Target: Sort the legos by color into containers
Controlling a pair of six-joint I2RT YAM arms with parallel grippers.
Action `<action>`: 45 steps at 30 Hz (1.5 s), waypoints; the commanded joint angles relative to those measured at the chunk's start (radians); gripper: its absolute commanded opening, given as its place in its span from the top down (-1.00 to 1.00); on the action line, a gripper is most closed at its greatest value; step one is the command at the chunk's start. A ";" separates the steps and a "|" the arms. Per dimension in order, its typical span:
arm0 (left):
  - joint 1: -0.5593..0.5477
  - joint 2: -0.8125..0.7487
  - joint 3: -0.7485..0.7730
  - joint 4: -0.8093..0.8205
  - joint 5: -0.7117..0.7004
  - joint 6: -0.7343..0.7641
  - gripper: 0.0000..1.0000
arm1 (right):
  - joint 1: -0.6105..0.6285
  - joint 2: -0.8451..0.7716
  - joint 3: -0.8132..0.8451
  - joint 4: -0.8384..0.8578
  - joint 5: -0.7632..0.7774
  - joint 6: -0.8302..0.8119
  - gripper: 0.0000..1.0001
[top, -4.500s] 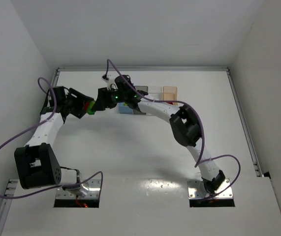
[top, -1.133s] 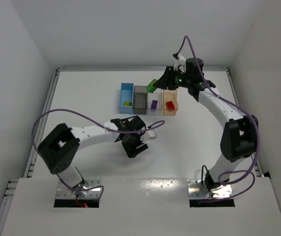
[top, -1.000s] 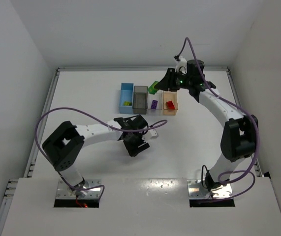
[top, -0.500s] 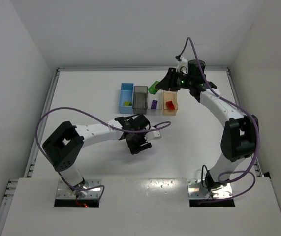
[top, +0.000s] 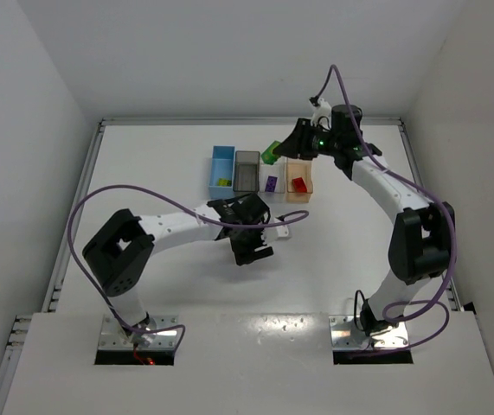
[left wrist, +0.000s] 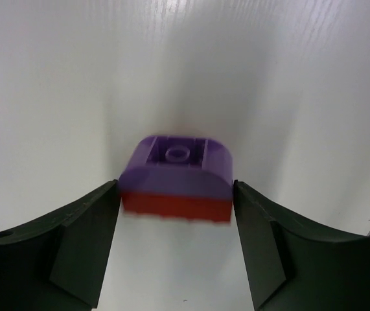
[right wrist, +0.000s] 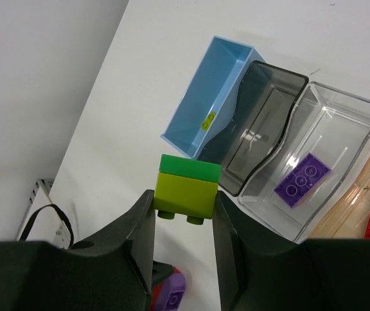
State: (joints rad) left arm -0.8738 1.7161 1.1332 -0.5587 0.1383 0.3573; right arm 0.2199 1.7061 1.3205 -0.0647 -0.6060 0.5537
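My left gripper (left wrist: 175, 194) has slid right & farther vs a sec ago. It now straddles the purple-on-red lego (left wrist: 175, 170) on the table (top: 143, 173), near side of the grey bin (right wrist: 262, 123). Can't tell if I'm squeezing. Right gripper (right wrist: 183, 207) unchanged: clamped on the green lego stack (right wrist: 186, 188), above the grey bin and clear bin (right wrist: 340, 116), at their far ends.

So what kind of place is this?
Likely a robotics lab test cell: plain white walls around a white table, left arm and right arm bolted down, a row of small sorting bins.
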 commanded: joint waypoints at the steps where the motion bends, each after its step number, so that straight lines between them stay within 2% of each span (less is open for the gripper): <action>1: 0.015 0.002 0.037 0.020 0.040 0.009 -0.52 | -0.008 -0.026 0.002 0.055 -0.014 0.011 1.00; 9: 0.033 0.008 0.028 0.057 0.076 -0.033 -0.69 | -0.008 -0.026 -0.007 0.055 -0.014 0.011 1.00; 14: 0.148 -0.162 -0.028 0.150 0.168 -0.168 -0.63 | -0.008 -0.026 -0.017 0.065 -0.014 0.011 1.00; 19: 0.266 -0.413 -0.085 0.197 0.234 -0.257 -0.61 | -0.017 -0.036 -0.026 0.074 -0.055 0.011 1.00; 22: 0.417 -0.455 -0.075 0.172 0.343 -0.320 -0.58 | -0.017 -0.027 -0.035 0.123 -0.147 0.000 1.00; 24: 0.490 -0.466 -0.075 0.172 0.433 -0.369 -0.58 | -0.017 -0.016 -0.044 0.167 -0.251 0.012 1.00; 27: 0.622 -0.440 -0.064 0.172 0.698 -0.415 -0.58 | -0.004 0.009 -0.066 0.271 -0.407 0.069 1.00; 28: 0.648 -0.420 -0.064 0.172 0.859 -0.425 -0.58 | -0.004 0.024 -0.066 0.304 -0.446 0.086 1.00; 31: 0.725 -0.334 -0.064 0.200 1.079 -0.469 -0.58 | 0.021 0.052 -0.087 0.431 -0.563 0.176 1.00; 35: 0.774 -0.297 -0.044 0.221 1.142 -0.501 -0.58 | 0.064 0.075 -0.096 0.485 -0.659 0.212 1.00; 39: 0.774 -0.271 -0.024 0.221 1.184 -0.511 -0.58 | 0.110 0.093 -0.096 0.476 -0.713 0.203 1.00; 45: 0.774 -0.262 -0.024 0.221 1.184 -0.511 -0.58 | 0.164 0.102 -0.106 0.467 -0.732 0.183 1.00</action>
State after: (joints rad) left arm -0.1047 1.4479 1.0710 -0.3721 1.2560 -0.1547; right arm 0.3660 1.8072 1.2194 0.3233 -1.2755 0.7502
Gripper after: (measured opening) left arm 0.794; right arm 0.359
